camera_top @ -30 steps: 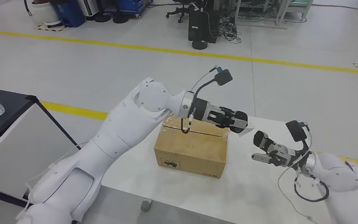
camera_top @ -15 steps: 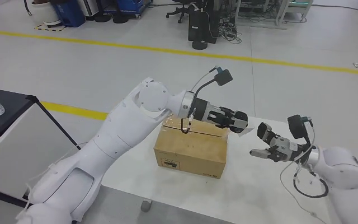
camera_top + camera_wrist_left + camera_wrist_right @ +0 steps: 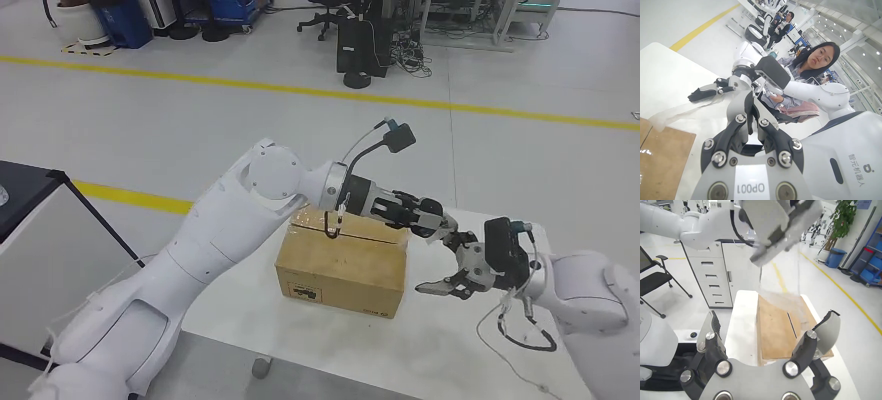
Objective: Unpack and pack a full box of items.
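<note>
Now the open pincer has come in by the tape

Right now the left pincer point(image 3: 428, 217) is squeezed shut on a strip of clear tape point(image 3: 783, 298). It hangs in the air over one end of the brown box point(image 3: 345, 265). The tape runs from its tips down to the top of the box, where the other end is stuck. This pincer is in the same spot as a second ago.

The right pincer point(image 3: 438, 264) is wide open and has nothing in it. A second ago it was farther from the box, out over the white worktop point(image 3: 470, 345). Since then it has slid in toward the box and turned. Now it is just beside that end of the box and close to the left pincer. One of its tips is very near the tape, but I cannot tell if it touches. The box is shut and sits on the worktop, in the same place as before.
</note>
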You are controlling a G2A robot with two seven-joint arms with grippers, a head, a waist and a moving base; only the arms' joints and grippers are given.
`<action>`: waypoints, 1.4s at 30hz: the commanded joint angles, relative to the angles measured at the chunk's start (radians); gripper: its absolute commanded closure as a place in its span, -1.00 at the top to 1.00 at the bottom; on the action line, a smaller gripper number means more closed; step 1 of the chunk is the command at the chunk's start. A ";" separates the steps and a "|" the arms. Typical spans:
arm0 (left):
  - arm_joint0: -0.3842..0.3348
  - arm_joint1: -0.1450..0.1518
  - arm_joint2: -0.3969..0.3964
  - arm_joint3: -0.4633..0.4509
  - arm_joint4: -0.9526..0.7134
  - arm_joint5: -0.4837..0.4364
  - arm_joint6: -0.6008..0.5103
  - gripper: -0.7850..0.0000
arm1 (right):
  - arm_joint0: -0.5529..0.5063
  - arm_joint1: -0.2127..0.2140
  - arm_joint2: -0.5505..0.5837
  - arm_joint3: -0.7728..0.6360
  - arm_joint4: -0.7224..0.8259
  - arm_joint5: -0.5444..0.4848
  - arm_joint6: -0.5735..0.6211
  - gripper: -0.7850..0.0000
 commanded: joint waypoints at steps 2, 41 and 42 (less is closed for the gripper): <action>0.000 0.000 0.000 0.000 0.000 0.000 0.000 -1.00 | -0.006 0.006 0.019 0.001 -0.078 0.000 -0.084 1.00; 0.000 0.000 0.000 0.000 0.000 0.000 0.000 -0.27 | -0.011 0.129 -0.015 0.021 -0.356 0.000 -0.459 -1.00; 0.000 0.000 0.000 0.000 0.000 0.000 0.000 1.00 | -0.015 0.132 -0.012 0.021 -0.355 0.000 -0.465 -1.00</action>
